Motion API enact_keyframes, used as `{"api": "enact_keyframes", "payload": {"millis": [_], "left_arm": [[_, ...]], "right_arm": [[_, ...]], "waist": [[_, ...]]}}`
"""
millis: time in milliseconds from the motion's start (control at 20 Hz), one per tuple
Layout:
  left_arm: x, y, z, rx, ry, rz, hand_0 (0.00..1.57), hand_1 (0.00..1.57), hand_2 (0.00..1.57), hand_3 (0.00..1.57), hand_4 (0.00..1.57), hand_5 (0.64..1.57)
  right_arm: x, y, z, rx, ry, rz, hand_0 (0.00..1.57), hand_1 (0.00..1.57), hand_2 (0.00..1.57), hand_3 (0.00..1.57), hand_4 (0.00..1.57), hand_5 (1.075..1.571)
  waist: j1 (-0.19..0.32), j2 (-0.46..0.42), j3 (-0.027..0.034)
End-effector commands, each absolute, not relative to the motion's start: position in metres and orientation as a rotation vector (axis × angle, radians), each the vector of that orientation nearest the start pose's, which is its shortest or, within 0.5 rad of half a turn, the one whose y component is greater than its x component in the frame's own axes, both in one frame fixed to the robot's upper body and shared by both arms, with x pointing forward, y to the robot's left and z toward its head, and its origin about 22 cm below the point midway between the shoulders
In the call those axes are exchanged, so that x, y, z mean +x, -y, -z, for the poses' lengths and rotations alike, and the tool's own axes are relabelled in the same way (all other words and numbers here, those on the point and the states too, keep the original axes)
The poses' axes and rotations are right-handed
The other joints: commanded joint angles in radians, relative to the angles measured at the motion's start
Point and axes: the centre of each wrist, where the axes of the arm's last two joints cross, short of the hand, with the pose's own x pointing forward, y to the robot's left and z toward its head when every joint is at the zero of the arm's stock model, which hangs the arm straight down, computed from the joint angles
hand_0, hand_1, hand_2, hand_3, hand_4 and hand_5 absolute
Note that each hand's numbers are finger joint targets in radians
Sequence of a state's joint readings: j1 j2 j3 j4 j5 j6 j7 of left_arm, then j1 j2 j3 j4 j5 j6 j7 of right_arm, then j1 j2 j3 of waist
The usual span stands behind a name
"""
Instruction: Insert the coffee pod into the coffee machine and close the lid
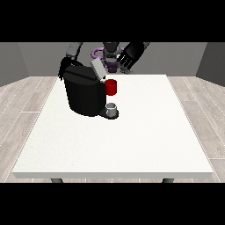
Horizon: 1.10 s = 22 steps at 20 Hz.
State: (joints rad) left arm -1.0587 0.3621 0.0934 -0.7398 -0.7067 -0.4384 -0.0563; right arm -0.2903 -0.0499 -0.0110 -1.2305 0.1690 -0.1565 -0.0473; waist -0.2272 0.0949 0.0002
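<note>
Coffee machine (84,93), black, stands at the upper left of the white table (132,145), its grey lid (98,69) tilted up, a red thing at the machine (111,87) and a grey thing (112,108) on its base below. Hand at the view's right (130,56) hangs above the far edge with fingers spread and empty. Hand at the view's left (64,67) sits behind the machine; its fingers cannot be told.

Matt white table (132,145); matt black plastic-looking coffee machine (83,94).

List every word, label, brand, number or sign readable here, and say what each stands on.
None can be read. The coffee machine, its raised lid, the red thing at the machine, the grey thing below it and the table show no writing.
</note>
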Motion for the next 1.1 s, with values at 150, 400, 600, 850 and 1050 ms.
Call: {"api": "enact_keyframes", "payload": {"millis": [150,400,600,850,1050], "left_arm": [[0.455,-0.247,-0.263,0.605,1.539,1.121,1.20,1.20,1.27,1.26,0.49,1.571],[0.457,-0.240,-0.269,0.582,1.530,1.122,1.24,1.24,1.29,1.25,0.48,1.571],[0.459,-0.221,-0.284,0.605,1.558,1.121,1.22,1.22,1.29,1.24,0.49,1.571],[0.460,-0.229,-0.270,0.624,1.540,1.153,1.17,1.17,1.24,1.22,0.46,1.571],[0.462,-0.243,-0.258,0.610,1.548,1.115,1.26,1.26,1.29,1.23,0.43,1.571]], "right_arm": [[0.337,0.213,-0.034,-0.236,1.650,-0.112,0.00,0.00,0.00,0.00,0.26,1.571],[0.341,0.225,-0.040,-0.229,1.652,-0.081,0.00,0.00,0.00,0.00,0.00,1.571],[0.343,0.208,-0.037,-0.257,1.684,-0.115,0.00,0.00,0.00,0.00,0.12,1.571],[0.348,0.214,-0.054,-0.246,1.681,-0.123,0.00,0.00,0.00,0.00,0.00,1.571],[0.340,0.200,-0.046,-0.253,1.702,-0.121,0.00,0.00,0.00,0.00,0.15,1.571]], "waist": [[-0.028,0.115,0.0001],[-0.029,0.124,0.0002],[-0.044,0.156,0.0003],[-0.062,0.180,0.0001],[-0.060,0.201,-0.0001]]}}
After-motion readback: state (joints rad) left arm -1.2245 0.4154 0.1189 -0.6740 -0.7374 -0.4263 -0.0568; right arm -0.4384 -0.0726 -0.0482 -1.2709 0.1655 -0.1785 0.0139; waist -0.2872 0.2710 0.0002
